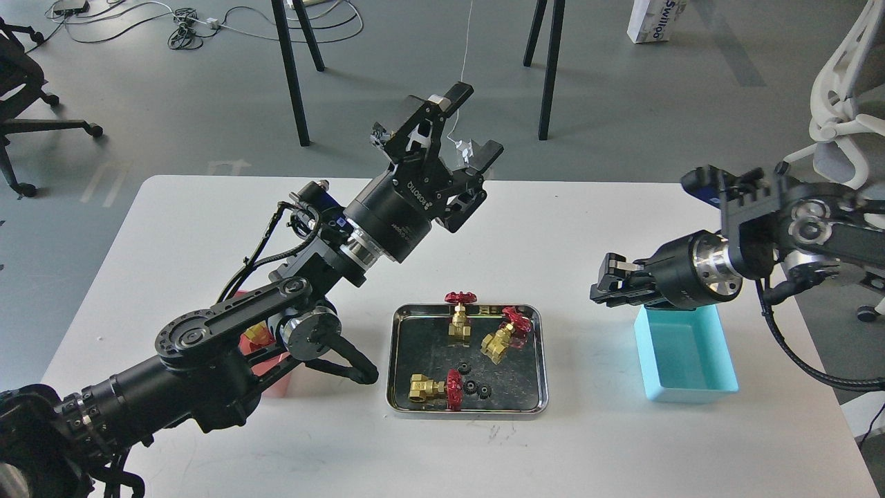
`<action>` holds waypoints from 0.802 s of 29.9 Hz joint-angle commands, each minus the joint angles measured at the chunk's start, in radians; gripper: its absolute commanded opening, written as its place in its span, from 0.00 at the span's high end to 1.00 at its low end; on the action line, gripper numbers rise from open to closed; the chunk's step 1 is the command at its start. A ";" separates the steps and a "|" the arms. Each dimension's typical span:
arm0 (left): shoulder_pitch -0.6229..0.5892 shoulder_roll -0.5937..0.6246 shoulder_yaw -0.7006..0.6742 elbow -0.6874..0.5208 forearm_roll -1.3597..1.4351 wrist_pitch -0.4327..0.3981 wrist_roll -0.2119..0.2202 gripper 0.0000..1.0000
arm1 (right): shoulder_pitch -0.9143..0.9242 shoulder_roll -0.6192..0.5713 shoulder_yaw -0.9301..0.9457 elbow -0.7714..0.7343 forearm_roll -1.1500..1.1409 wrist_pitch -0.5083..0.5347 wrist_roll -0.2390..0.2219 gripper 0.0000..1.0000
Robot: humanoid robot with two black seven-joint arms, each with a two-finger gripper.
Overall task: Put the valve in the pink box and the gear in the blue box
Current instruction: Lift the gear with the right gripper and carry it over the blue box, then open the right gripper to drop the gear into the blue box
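Three brass valves with red handwheels lie in the steel tray (532, 360): one upright at the back (460, 324), one tilted at the right (499, 342), one on its side at the front (423, 388). Three tiny black gears (471, 384) lie between them. The pink box (275, 379) is mostly hidden behind my left arm; a brass valve (257, 335) shows inside it. The blue box (684, 353) stands right of the tray. My left gripper (476, 123) is open and empty, high above the table's far side. My right gripper (606, 282) hovers over the blue box's far left corner; its fingers are too dark to separate.
The white table (594, 429) has bare surface in front of and behind the tray. My left forearm crosses high over the table's left part, right beside the tray's left edge. Chair and table legs stand on the floor beyond the far edge.
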 commanded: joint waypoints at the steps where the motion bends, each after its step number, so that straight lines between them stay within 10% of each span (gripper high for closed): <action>1: -0.001 0.000 0.000 0.002 0.000 -0.003 0.000 0.12 | -0.096 -0.178 0.053 0.081 0.002 -0.030 0.015 0.99; 20: -0.001 0.000 0.000 0.002 -0.001 -0.006 0.000 0.11 | -0.271 -0.096 0.048 0.029 -0.070 -0.361 0.030 0.80; 24: 0.000 0.000 0.000 0.002 -0.003 -0.006 0.000 0.11 | -0.273 -0.097 0.057 0.026 -0.067 -0.366 0.032 0.56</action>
